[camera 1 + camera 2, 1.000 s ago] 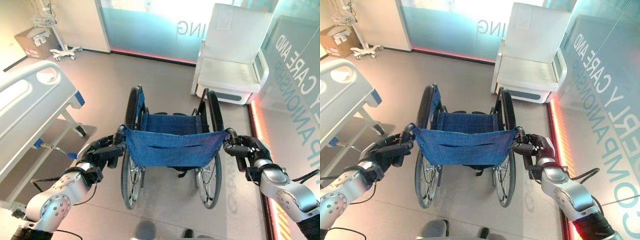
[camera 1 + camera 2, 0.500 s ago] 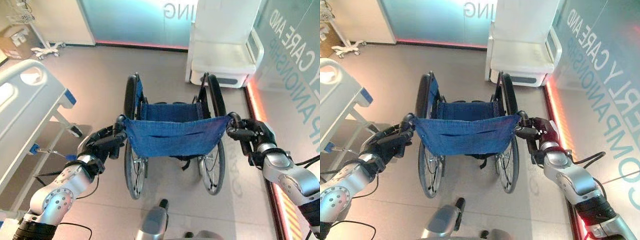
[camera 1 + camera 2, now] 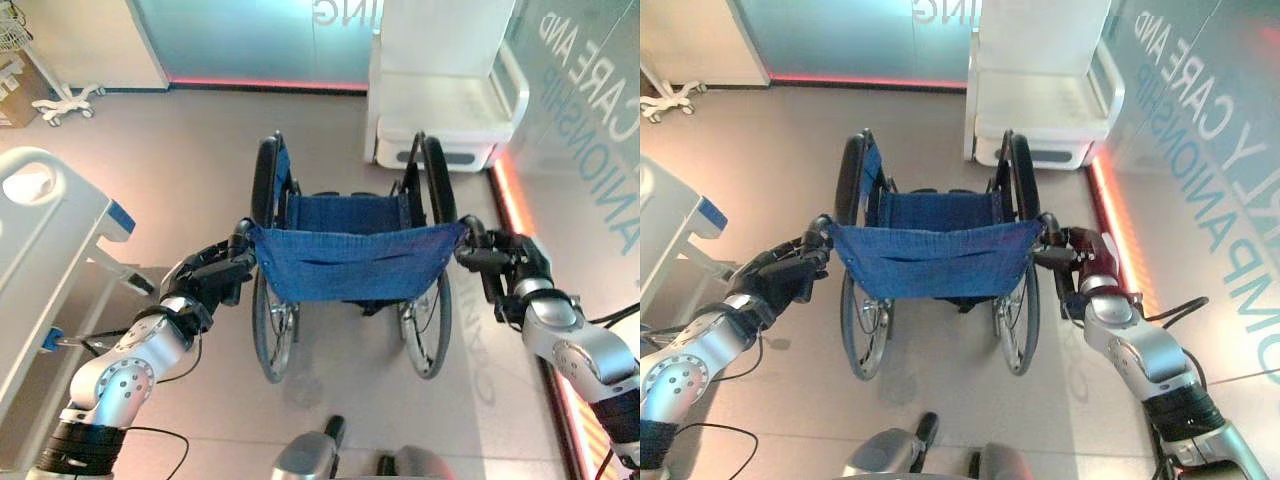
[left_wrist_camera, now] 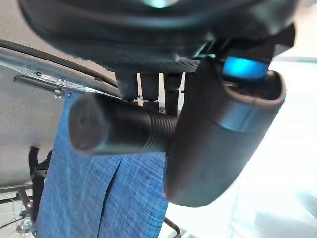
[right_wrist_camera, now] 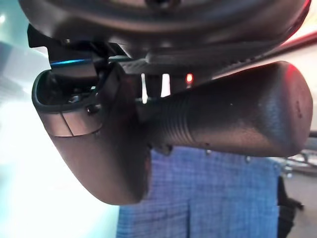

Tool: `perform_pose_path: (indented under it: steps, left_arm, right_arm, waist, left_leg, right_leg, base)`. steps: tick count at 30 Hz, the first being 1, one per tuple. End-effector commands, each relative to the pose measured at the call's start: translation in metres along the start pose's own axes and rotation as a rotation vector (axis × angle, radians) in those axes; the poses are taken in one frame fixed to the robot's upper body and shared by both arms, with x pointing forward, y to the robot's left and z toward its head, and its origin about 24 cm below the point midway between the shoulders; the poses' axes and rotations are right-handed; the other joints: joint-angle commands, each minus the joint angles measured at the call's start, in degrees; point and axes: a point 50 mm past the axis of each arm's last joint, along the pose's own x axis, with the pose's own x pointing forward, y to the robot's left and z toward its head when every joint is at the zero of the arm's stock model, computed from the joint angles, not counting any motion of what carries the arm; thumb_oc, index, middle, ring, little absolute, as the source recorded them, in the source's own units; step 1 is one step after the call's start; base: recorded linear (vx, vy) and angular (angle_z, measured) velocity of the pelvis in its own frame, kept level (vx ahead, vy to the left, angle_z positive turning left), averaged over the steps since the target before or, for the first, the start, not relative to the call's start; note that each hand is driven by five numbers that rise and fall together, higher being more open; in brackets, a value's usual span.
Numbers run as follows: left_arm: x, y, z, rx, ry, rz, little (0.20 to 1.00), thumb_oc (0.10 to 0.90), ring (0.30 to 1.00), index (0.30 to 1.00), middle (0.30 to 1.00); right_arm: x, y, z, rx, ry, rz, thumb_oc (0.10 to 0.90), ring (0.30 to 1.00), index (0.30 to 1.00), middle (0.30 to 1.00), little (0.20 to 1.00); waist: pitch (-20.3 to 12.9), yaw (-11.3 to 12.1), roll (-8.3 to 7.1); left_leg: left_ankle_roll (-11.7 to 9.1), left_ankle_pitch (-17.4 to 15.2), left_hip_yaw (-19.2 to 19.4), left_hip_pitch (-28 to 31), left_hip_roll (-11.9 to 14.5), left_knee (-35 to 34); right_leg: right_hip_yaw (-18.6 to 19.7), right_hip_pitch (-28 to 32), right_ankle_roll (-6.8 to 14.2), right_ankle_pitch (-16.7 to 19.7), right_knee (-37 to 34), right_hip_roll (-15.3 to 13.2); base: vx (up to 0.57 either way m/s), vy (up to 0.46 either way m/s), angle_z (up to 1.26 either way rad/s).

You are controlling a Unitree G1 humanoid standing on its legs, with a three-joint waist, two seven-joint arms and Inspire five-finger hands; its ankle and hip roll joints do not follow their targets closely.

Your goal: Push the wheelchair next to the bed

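Blue-backed wheelchair (image 3: 350, 262) gripped by left hand (image 3: 215, 278) and right hand (image 3: 500, 262).

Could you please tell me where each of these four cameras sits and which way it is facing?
Left eye view: on the head, looking down at the wheelchair, bed at left; both arms show, left hand and right hand on the push handles.
Right eye view: same head, slightly offset; same scene, white chair ahead.
Left wrist view: on the left wrist, along the hand curled round the left handle.
Right wrist view: on the right wrist, along the hand round the right handle.
Both wrist views share the blue backrest.
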Motion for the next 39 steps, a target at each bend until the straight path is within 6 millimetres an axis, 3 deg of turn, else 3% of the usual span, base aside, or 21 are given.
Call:
perform_pose_path:
  steps: [1, 3, 4, 6, 7, 9, 10, 11, 12, 15, 17, 19, 20, 24, 26, 28, 31, 34, 36, 39]
  left_arm:
    - [-0.009, -0.022, -0.001, 0.049, -0.039, -0.178, 0.300, 0.400, 0.300, 0.300, 0.300]
    - [-0.009, -0.022, 0.000, 0.050, -0.042, -0.176, 0.300, 0.400, 0.300, 0.300, 0.300]
    - [-0.012, -0.019, 0.000, 0.054, -0.047, -0.156, 0.300, 0.400, 0.300, 0.300, 0.300]
    - [-0.013, -0.017, 0.000, 0.042, -0.052, -0.151, 0.300, 0.400, 0.300, 0.300, 0.300]
    - [-0.013, -0.017, -0.003, 0.026, -0.045, -0.152, 0.300, 0.400, 0.300, 0.300, 0.300]
    - [-0.013, -0.017, -0.007, -0.003, -0.028, -0.160, 0.300, 0.400, 0.300, 0.300, 0.300]
    - [-0.015, -0.017, -0.008, -0.016, -0.020, -0.163, 0.300, 0.400, 0.300, 0.300, 0.300]
    - [-0.017, -0.017, -0.010, -0.026, -0.010, -0.168, 0.300, 0.400, 0.300, 0.300, 0.300]
    - [-0.020, -0.016, -0.012, -0.039, 0.001, -0.171, 0.300, 0.400, 0.300, 0.300, 0.300]
    - [-0.023, -0.012, -0.014, -0.040, 0.010, -0.170, 0.300, 0.400, 0.300, 0.300, 0.300]
    - [-0.024, -0.007, -0.010, -0.035, 0.004, -0.156, 0.300, 0.400, 0.300, 0.300, 0.300]
    - [-0.028, 0.002, -0.005, -0.027, -0.011, -0.131, 0.300, 0.400, 0.300, 0.300, 0.300]
    - [-0.028, 0.004, -0.004, -0.023, -0.015, -0.122, 0.300, 0.400, 0.300, 0.300, 0.300]
    - [-0.030, 0.007, -0.010, -0.015, -0.045, -0.083, 0.300, 0.400, 0.300, 0.300, 0.300]
    - [-0.031, 0.008, -0.010, -0.021, -0.072, -0.059, 0.300, 0.400, 0.300, 0.300, 0.300]
    - [-0.031, 0.009, -0.005, -0.025, -0.099, -0.051, 0.300, 0.400, 0.300, 0.300, 0.300]
    - [-0.027, 0.008, 0.000, -0.032, -0.118, -0.046, 0.300, 0.400, 0.300, 0.300, 0.300]
    - [-0.022, 0.008, -0.001, -0.005, -0.077, -0.045, 0.300, 0.400, 0.300, 0.300, 0.300]
    - [-0.022, 0.008, 0.005, 0.031, -0.070, -0.054, 0.300, 0.400, 0.300, 0.300, 0.300]
    - [-0.024, 0.011, 0.012, 0.038, -0.076, -0.060, 0.300, 0.400, 0.300, 0.300, 0.300]
  right_arm:
    - [-0.006, 0.022, 0.043, 0.034, -0.238, 0.198, 0.400, 0.300, 0.300, 0.300, 0.300]
    - [-0.006, 0.022, 0.045, 0.034, -0.240, 0.201, 0.400, 0.300, 0.300, 0.300, 0.300]
    - [-0.009, 0.019, 0.053, 0.041, -0.244, 0.210, 0.400, 0.300, 0.300, 0.300, 0.300]
    - [-0.009, 0.019, 0.060, 0.043, -0.249, 0.209, 0.400, 0.300, 0.300, 0.300, 0.300]
    - [-0.007, 0.019, 0.062, 0.037, -0.242, 0.205, 0.400, 0.300, 0.300, 0.300, 0.300]
    - [-0.004, 0.016, 0.062, 0.010, -0.216, 0.196, 0.400, 0.300, 0.300, 0.300, 0.300]
    - [-0.004, 0.013, 0.061, -0.016, -0.206, 0.192, 0.400, 0.300, 0.300, 0.300, 0.300]
    - [-0.004, 0.010, 0.061, -0.041, -0.206, 0.193, 0.400, 0.300, 0.300, 0.300, 0.300]
    - [-0.005, 0.005, 0.063, -0.062, -0.212, 0.190, 0.400, 0.300, 0.300, 0.300, 0.300]
    - [-0.005, -0.001, 0.070, -0.061, -0.218, 0.180, 0.400, 0.300, 0.300, 0.300, 0.300]
    - [-0.006, -0.002, 0.075, -0.041, -0.226, 0.176, 0.400, 0.300, 0.300, 0.300, 0.300]
    - [-0.005, 0.004, 0.080, -0.016, -0.235, 0.185, 0.400, 0.300, 0.300, 0.300, 0.300]
    - [-0.004, 0.006, 0.079, -0.010, -0.234, 0.186, 0.400, 0.300, 0.300, 0.300, 0.300]
    - [0.002, 0.015, 0.068, -0.001, -0.227, 0.203, 0.400, 0.300, 0.300, 0.300, 0.300]
    - [0.002, 0.016, 0.058, -0.007, -0.225, 0.221, 0.400, 0.300, 0.300, 0.300, 0.300]
    - [0.002, 0.015, 0.052, -0.017, -0.224, 0.228, 0.400, 0.300, 0.300, 0.300, 0.300]
    - [0.004, 0.021, 0.050, -0.031, -0.231, 0.264, 0.400, 0.300, 0.300, 0.300, 0.300]
    - [0.007, 0.026, 0.048, -0.048, -0.226, 0.301, 0.400, 0.300, 0.300, 0.300, 0.300]
    - [0.009, 0.033, 0.049, -0.051, -0.216, 0.309, 0.400, 0.300, 0.300, 0.300, 0.300]
    - [0.009, 0.037, 0.050, -0.047, -0.219, 0.302, 0.400, 0.300, 0.300, 0.300, 0.300]
  waist:
    - [0.27, -1.55, -6.38]
    - [0.89, -1.90, -6.26]
    - [2.11, -2.61, -6.44]
    - [1.65, -2.58, -6.38]
    - [0.67, -2.53, -6.38]
    - [-1.12, -2.89, -5.80]
    - [-2.05, -2.89, -5.98]
    - [-2.50, -2.92, -6.39]
    - [-2.92, -2.56, -6.72]
    - [-2.41, -1.11, -7.06]
    - [-1.49, 0.50, -7.11]
    - [-0.69, 2.66, -6.76]
    - [-1.01, 3.38, -5.74]
    - [-1.14, 6.05, -4.23]
    - [-0.92, 6.75, -4.16]
    - [-1.23, 6.97, -3.99]
    - [-2.48, 6.96, -3.91]
    - [-4.18, 8.20, -5.14]
    - [-6.21, 9.57, -6.28]
    - [-7.02, 9.59, -5.98]
  left_leg:
    - [0.31, -6.84, 6.28, -0.79, -5.28, 9.30]
    - [0.45, -8.38, 6.30, -0.09, -4.93, 10.56]
    - [0.79, -12.71, 5.89, 3.30, -3.54, 13.33]
    - [0.78, -12.06, 6.25, 4.06, -2.65, 14.94]
    - [0.26, -10.51, 5.90, 4.24, -2.38, 16.45]
    - [-2.18, -4.02, 4.67, 5.42, -0.83, 20.40]
    - [-3.79, 2.12, 4.73, 4.76, 0.29, 25.76]
    - [-4.61, 5.13, 5.23, 3.21, 0.85, 31.95]
    - [-5.17, 6.94, 5.76, -0.16, 0.10, 40.36]
    - [-4.76, 7.52, 6.91, -8.57, -2.15, 47.54]
    - [-4.10, 6.50, 7.50, -13.54, -3.67, 43.74]
    - [-3.69, 7.58, 9.56, -14.85, -2.42, 28.41]
    - [-4.35, 10.39, 9.37, -15.14, -0.91, 18.79]
    - [-6.20, 16.86, 9.00, -16.11, 1.25, -3.65]
    - [-6.75, 17.98, 9.33, -16.49, 1.87, -9.05]
    - [-6.59, 16.24, 10.81, -16.63, 2.37, -10.59]
    - [-5.57, 13.39, 10.84, -14.66, 2.10, -6.65]
    - [-3.84, 11.41, 11.10, -13.09, 0.59, -2.58]
    - [-2.01, 10.00, 9.86, -10.72, -1.63, -2.19]
    - [-0.84, 8.72, 8.63, -8.48, -2.33, -2.60]
  right_leg:
    - [1.90, -3.26, 3.82, 23.41, -16.84, -5.29]
    - [2.20, -3.50, 4.24, 24.23, -17.78, -5.39]
    - [2.92, -6.52, 4.42, 26.03, -14.74, -5.55]
    - [2.13, -5.34, 3.82, 24.40, -12.98, -4.56]
    - [1.79, -4.20, 2.95, 23.28, -12.04, -3.52]
    - [1.03, -2.71, 0.80, 21.91, -10.45, -1.76]
    - [0.17, -0.86, -0.71, 21.48, -10.38, -1.52]
    - [-0.33, 1.04, -1.78, 20.98, -10.90, -1.68]
    - [-0.84, 3.13, -2.88, 19.83, -11.15, -1.49]
    - [-0.52, 6.76, -4.17, 17.87, -10.97, -0.38]
    - [0.65, 9.71, -4.29, 16.55, -11.00, 1.04]
    - [2.15, 13.36, -4.37, 14.25, -11.73, 3.44]
    - [2.11, 14.44, -4.71, 13.14, -12.08, 5.24]
    - [3.12, 19.37, -5.87, 10.36, -13.27, 8.13]
    - [3.78, 21.91, -5.98, 8.65, -12.92, 8.44]
    - [4.06, 23.61, -5.66, 5.95, -11.35, 8.16]
    - [3.70, 24.09, -4.29, 3.46, -6.40, 7.38]
    - [1.39, 24.13, -1.22, 8.15, 2.54, 6.03]
    - [0.67, 20.86, 3.40, 17.68, 12.54, 5.87]
    - [-0.24, 16.58, 4.11, 19.43, 15.95, 5.04]
  base:
    - [0.40, -0.222, 0.76]
    - [0.46, -0.222, 0.68]
    - [0.77, -0.370, 0.81]
    - [0.64, -0.289, 0.86]
    - [0.55, -0.176, 0.84]
    - [0.52, -0.163, 0.66]
    - [0.39, -0.183, 0.39]
    - [0.52, -0.260, 0.58]
    - [0.48, -0.245, 0.68]
    - [0.36, -0.165, 0.13]
    - [0.42, -0.149, -0.17]
    - [0.53, -0.103, 0.19]
    - [0.50, -0.033, -0.15]
    - [0.47, 0.040, -0.32]
    - [0.60, 0.104, -0.40]
    - [0.57, 0.139, -0.28]
    - [0.45, 0.127, -0.29]
    - [0.50, 0.100, -0.26]
    - [0.55, 0.109, -0.15]
    - [0.37, 0.074, 0.07]
